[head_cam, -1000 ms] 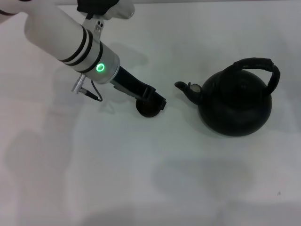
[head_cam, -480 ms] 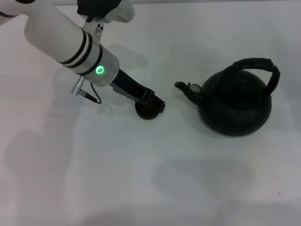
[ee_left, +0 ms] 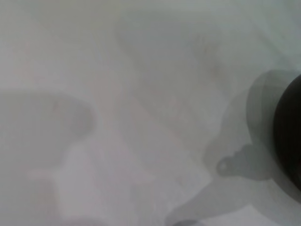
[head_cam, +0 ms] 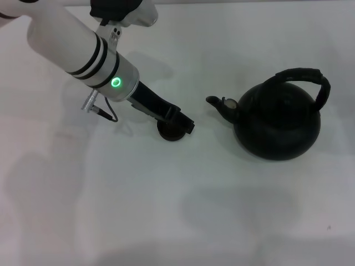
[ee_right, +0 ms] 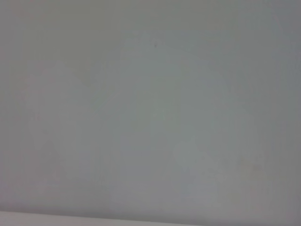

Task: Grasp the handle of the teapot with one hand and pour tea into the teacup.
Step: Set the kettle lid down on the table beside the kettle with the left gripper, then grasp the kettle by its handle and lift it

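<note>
Black against the white table (head_cam: 166, 210), the teapot (head_cam: 277, 124) stood at the right of the head view, its short spout (head_cam: 219, 105) pointing toward the robot's left and its ribbed arched handle (head_cam: 302, 77) spanning its top, untouched. The left gripper (head_cam: 178, 123) reached in from the upper left on a white arm with a lit green ring (head_cam: 116, 82), and its dark fingers lay over the teacup (head_cam: 169, 133), hiding most of it; only a low dark rim showed beneath them. Whether those fingers were closed on the cup or merely resting above it could not be told. Compared with a second earlier, gripper and cup together sat slightly farther from the spout, while the teapot had not moved. The left wrist view showed only a dark curved edge (ee_left: 288, 132) cut off at the border, too blurred to name. The right gripper appeared nowhere. No writing was legible.
</note>
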`<act>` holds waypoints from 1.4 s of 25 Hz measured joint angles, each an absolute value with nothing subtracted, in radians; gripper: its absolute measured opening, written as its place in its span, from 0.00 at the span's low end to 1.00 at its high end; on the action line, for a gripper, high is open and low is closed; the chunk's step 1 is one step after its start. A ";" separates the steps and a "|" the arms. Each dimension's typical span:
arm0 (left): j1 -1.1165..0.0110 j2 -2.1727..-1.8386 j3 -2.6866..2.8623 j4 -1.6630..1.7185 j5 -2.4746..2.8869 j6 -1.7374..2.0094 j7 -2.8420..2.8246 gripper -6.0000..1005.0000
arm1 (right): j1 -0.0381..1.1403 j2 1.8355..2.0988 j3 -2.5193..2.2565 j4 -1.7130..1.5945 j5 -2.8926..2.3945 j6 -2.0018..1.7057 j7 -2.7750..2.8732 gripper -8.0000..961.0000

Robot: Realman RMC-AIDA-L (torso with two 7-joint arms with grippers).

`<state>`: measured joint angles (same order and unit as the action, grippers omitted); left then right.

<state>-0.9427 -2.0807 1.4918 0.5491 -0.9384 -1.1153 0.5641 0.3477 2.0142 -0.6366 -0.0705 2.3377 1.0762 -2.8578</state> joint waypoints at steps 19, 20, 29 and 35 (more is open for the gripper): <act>-0.880 -2.069 1.464 0.653 -0.886 -1.145 0.523 0.81 | 0.343 2.013 -0.629 -0.079 2.338 1.072 -2.859 0.84; -0.864 -2.069 1.452 0.676 -0.866 -1.147 0.518 0.81 | 0.343 2.013 -0.629 -0.080 2.338 1.072 -2.859 0.84; -0.703 -2.070 1.393 0.938 -0.834 -1.224 0.517 0.81 | 0.341 2.011 -0.629 -0.087 2.339 1.064 -2.859 0.84; -0.528 -2.075 1.385 1.125 -0.923 -1.193 0.647 0.81 | 0.343 2.011 -0.631 -0.091 2.338 1.062 -2.859 0.84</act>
